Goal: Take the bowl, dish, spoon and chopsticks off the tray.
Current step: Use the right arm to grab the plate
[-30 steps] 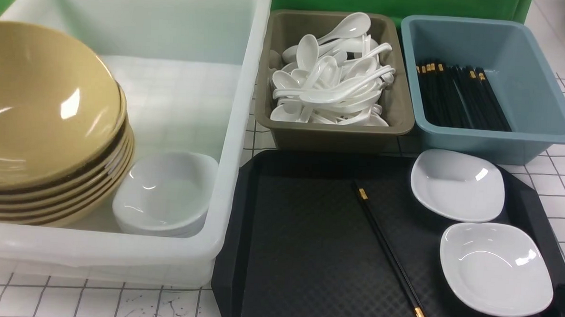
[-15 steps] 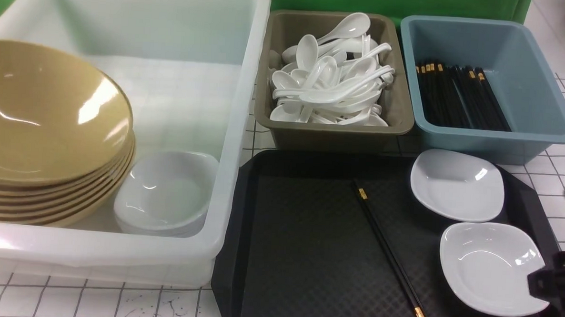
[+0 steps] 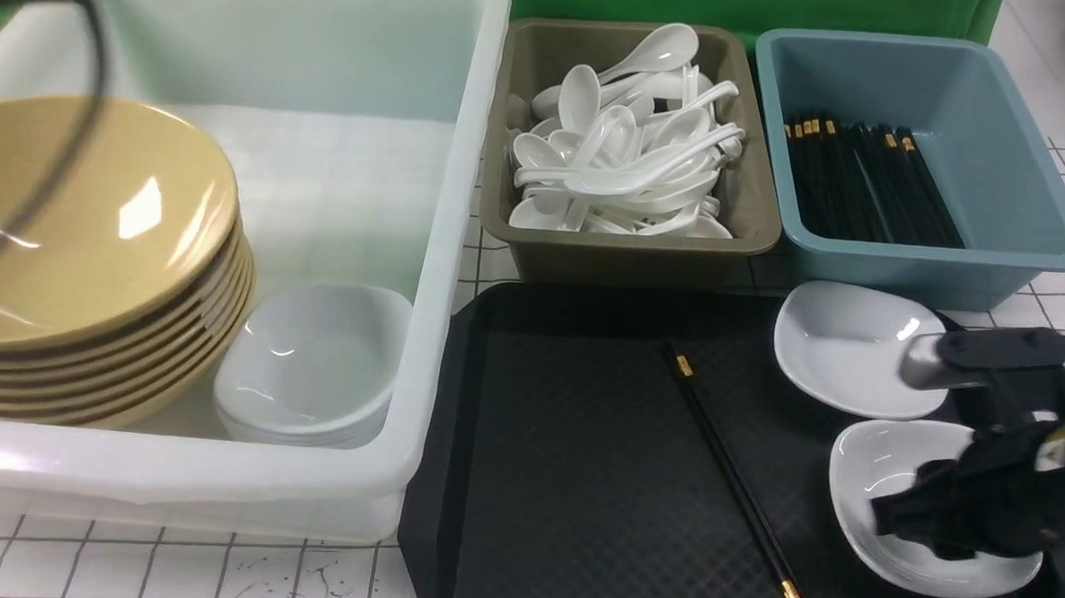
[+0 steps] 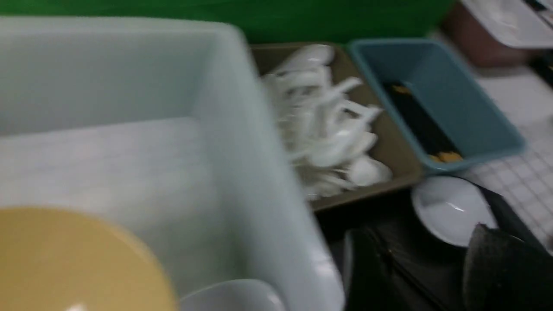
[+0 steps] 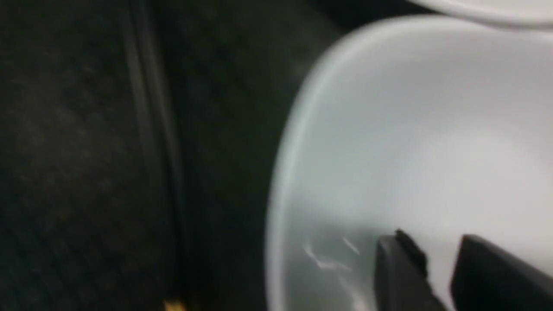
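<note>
White bin: mustard-yellow bowls, stacked!
Black tray: two white dishes, right side
Left gripper: fingers apart, empty
Right gripper: apart too, over nearer dish
Chopsticks: on the tray
Spoons: in olive bin

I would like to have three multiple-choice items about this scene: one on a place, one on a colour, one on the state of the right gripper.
1. Where is the pile of white spoons?
A) on the black tray
B) in the olive bin
C) in the blue bin

2. What colour are the stacked large bowls?
A) yellow
B) green
C) black

3. How is the right gripper?
A) shut on a spoon
B) open, holding nothing
C) shut on a chopstick

1 B: the spoons fill the olive bin.
2 A: the bowls look mustard-yellow.
3 B: a gap shows between the fingertips.
</note>
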{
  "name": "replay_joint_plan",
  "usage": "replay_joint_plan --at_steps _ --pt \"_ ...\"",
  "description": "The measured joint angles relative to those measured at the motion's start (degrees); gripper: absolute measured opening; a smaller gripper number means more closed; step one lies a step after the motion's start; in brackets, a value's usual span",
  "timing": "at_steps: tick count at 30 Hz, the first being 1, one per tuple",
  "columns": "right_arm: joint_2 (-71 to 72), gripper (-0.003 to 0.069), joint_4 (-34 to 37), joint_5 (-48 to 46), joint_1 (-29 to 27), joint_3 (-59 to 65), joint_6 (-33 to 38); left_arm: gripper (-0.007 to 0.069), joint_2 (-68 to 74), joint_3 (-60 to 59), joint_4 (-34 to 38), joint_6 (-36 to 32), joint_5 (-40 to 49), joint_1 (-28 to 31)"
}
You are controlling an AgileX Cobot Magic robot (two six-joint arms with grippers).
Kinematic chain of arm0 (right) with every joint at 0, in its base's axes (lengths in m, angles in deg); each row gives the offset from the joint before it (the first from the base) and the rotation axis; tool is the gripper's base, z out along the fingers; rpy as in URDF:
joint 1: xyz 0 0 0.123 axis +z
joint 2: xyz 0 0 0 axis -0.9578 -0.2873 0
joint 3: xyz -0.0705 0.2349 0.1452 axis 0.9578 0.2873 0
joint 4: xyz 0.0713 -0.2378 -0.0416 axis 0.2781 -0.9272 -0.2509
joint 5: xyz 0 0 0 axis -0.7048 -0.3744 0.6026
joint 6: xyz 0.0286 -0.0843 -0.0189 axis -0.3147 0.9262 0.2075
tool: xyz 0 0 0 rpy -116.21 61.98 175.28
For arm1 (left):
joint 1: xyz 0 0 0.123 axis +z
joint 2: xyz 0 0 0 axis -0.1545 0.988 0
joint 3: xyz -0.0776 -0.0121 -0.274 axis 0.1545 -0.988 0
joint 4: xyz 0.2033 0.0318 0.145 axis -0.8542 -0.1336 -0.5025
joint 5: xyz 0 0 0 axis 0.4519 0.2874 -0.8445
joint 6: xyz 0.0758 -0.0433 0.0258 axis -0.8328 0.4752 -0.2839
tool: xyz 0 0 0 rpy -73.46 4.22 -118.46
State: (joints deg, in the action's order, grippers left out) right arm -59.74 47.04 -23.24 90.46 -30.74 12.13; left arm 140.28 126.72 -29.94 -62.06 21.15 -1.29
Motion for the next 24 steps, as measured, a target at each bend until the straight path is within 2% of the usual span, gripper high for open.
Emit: replay_joint_plan --at_steps 2,3,6,7,9,11,14,17,19,22,23,24 --pt "-2.23 0.0112 0.11 3.56 2.84 0.00 0.37 0.0111 -1.64 -0.96 0.81 -2.22 0.87 -6.27" --pt "-2.85 0.0094 0.18 4.46 3.73 -0.06 0.37 0.0081 -2.17 -1.22 0.72 -2.68 1.29 -7.88" --pt "-4.19 0.0048 0.31 6.26 7.08 -0.50 0.37 0.0021 -3.80 -2.02 -1.22 -3.27 2.78 -12.25" --pt "-4.28 0.0045 0.52 5.64 8.66 -1.11 0.37 0.0001 -4.68 -2.88 -4.55 -2.81 3.92 -14.81" --pt "-4.04 0.0048 0.66 4.55 9.20 -1.56 0.37 -0.0004 -5.25 -3.60 -6.64 -2.04 4.50 -15.72" --pt "-2.71 0.0088 0.71 0.41 9.06 -3.00 0.37 -0.0008 -6.86 -6.43 -12.00 1.19 4.76 -16.82" --pt "0.69 0.0200 0.63 -7.58 6.93 -5.51 0.71 -0.0008 -9.16 -11.05 -16.75 4.64 1.67 -16.84" --pt "4.18 0.0330 -0.65 -13.96 3.28 -7.07 0.79 -0.0008 -12.54 -17.23 -20.26 7.58 -6.31 -16.84" --pt "5.31 0.0428 -2.10 -15.74 -0.59 -7.07 0.79 -0.0008 -15.32 -22.77 -22.63 8.98 -13.18 -16.84" --pt "4.48 0.0514 -1.80 -15.37 -5.90 -6.07 0.67 -0.0008 -20.21 -30.27 -24.10 9.84 -22.08 -16.84" --pt "4.17 0.0521 -1.64 -15.20 -6.17 -5.91 0.67 -0.0008 -20.91 -31.19 -24.13 9.87 -22.62 -16.84" --pt "2.44 0.0542 0.08 -13.93 -7.54 -5.41 0.67 -0.0008 -23.66 -34.59 -24.22 9.98 -27.28 -16.84"
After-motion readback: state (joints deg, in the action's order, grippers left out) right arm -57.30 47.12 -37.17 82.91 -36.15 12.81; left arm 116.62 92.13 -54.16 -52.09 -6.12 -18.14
